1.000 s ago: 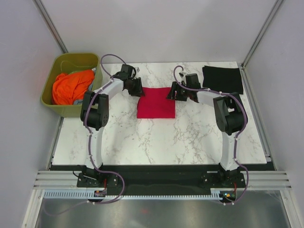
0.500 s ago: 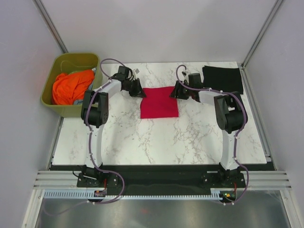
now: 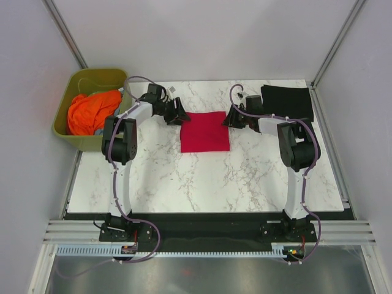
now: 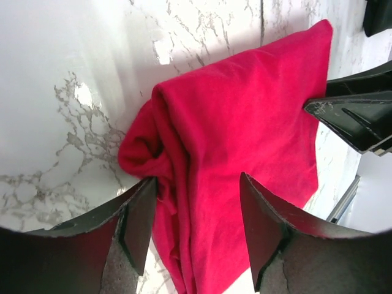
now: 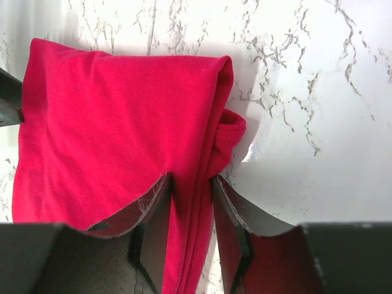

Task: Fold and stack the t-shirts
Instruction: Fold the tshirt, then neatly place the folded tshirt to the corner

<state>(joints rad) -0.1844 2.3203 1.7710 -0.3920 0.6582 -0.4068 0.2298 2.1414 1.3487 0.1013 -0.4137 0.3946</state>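
The crimson red t-shirt point(image 3: 205, 131) lies folded into a flat square on the marble, and the black t-shirt point(image 3: 287, 101) lies folded at the back right corner. My left gripper point(image 3: 178, 116) sits at the red shirt's back left corner. In the left wrist view it point(image 4: 199, 223) is open, its jaws wide apart over the bunched edge of the red shirt point(image 4: 245, 122). My right gripper point(image 3: 231, 117) is at the back right corner. In the right wrist view it point(image 5: 192, 236) is shut on the layered edge of the red shirt point(image 5: 116, 122), cloth filling the narrow gap.
An olive-green tub point(image 3: 87, 78) holding orange cloth point(image 3: 92, 111) stands off the table's back left corner. White walls and metal posts close in the back and sides. The arm bases are bolted at the near edge.
The red shirt slid a little to the right. My left gripper opened and let go of the cloth. My right gripper's jaws have narrowed onto the shirt's edge.
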